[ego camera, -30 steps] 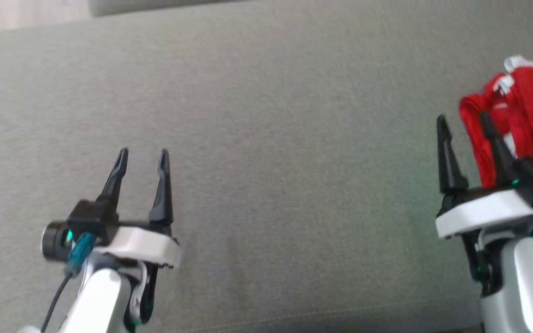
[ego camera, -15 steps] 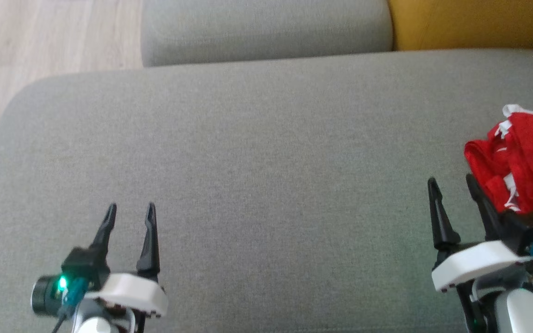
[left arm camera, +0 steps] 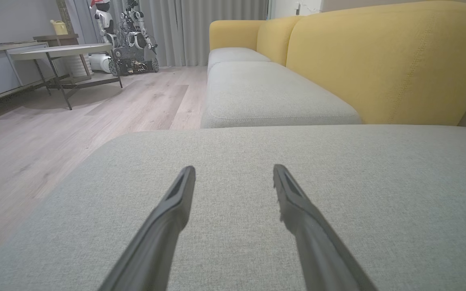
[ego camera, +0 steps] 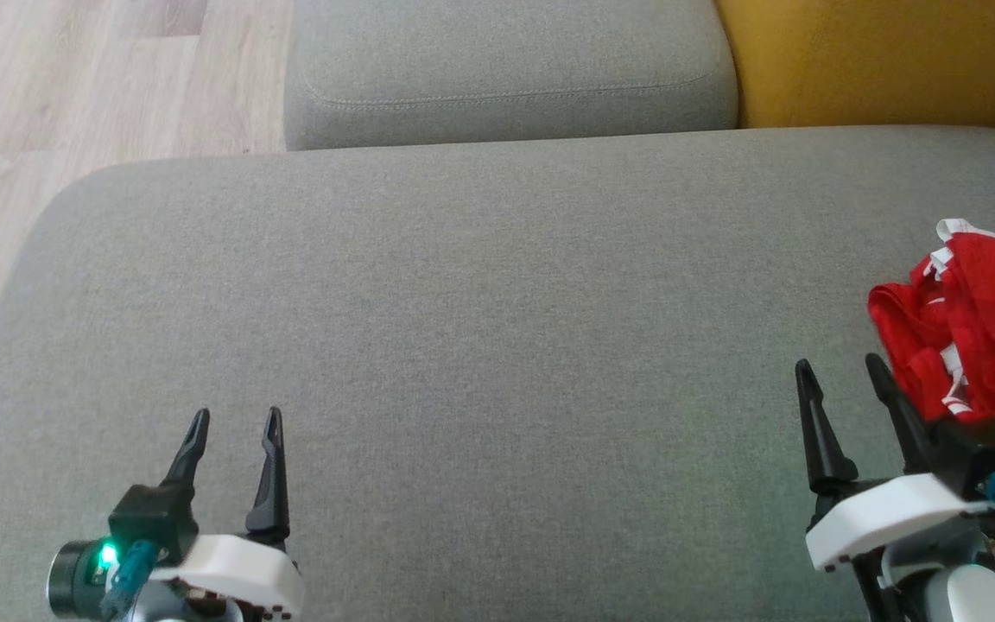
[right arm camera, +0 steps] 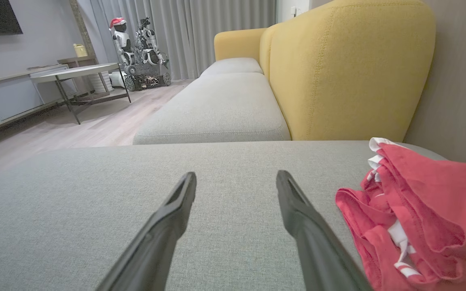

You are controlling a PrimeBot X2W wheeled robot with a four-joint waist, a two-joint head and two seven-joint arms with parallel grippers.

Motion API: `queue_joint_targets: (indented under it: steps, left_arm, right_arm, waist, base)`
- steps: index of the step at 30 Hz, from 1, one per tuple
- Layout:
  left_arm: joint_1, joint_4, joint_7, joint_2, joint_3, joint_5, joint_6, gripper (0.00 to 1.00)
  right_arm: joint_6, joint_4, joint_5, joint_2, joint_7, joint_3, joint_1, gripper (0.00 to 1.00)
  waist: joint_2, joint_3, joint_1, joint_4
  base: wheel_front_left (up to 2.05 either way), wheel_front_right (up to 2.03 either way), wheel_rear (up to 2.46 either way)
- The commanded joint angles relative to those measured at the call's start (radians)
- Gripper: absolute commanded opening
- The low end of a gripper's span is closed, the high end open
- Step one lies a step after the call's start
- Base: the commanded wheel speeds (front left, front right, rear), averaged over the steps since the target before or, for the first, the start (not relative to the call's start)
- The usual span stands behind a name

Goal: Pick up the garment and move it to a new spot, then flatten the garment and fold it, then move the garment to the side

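So the biggest thing here is a wide grey seat cushion that takes up most of the head view, plain woven fabric. Behind it there's a mustard-yellow backrest at the top right and a second grey cushion butted up against the far edge. Pale wood floor shows off to the left.

The garment is a crumpled red heap with white trim, sitting on the big cushion at its far right, partly cut off by the edge of the head view. It's bunched up, not flat at all.

Both claws hover low over the near part of the cushion, well apart from each other. The left claw is released – its 2 dark fingers spread with bare grey fabric between them. The right claw is released too, same spread, and the garment lies just beside its outer finger – can't tell if it's actually touching.

Way back in the left wrist view there's a round table on dark legs and another robot parked by the grey curtains.
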State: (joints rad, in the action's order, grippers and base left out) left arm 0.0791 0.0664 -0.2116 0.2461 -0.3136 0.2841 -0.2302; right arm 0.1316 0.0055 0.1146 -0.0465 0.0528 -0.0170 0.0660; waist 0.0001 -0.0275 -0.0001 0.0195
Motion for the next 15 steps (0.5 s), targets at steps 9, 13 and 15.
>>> queue_joint_targets:
  steps: [9, 13, 15]
  left_arm:
    - [-0.035, -0.041, 0.003, 0.022, 0.027, 0.002, -0.009, 1.0]
    - [-0.038, -0.038, 0.001, 0.023, 0.025, 0.004, -0.009, 1.0]
    - [-0.04, -0.036, 0.0, 0.024, 0.025, 0.006, -0.009, 1.0]
  right_arm:
    - [-0.001, -0.053, -0.005, -0.004, 0.006, 0.03, -0.023, 1.0]
    - [-0.001, -0.057, -0.006, -0.004, 0.006, 0.031, -0.022, 1.0]
    - [-0.001, -0.058, -0.004, -0.004, 0.006, 0.03, -0.022, 1.0]
  waist:
    - [-0.0001, 0.004, 0.0001, -0.001]
    - [-0.0001, 0.006, 0.0001, 0.0]
    - [-0.0001, 0.006, 0.0001, 0.001]
  base:
    - [0.0, 0.0, 0.0]
    - [0.0, 0.0, 0.0]
    - [0.0, 0.0, 0.0]
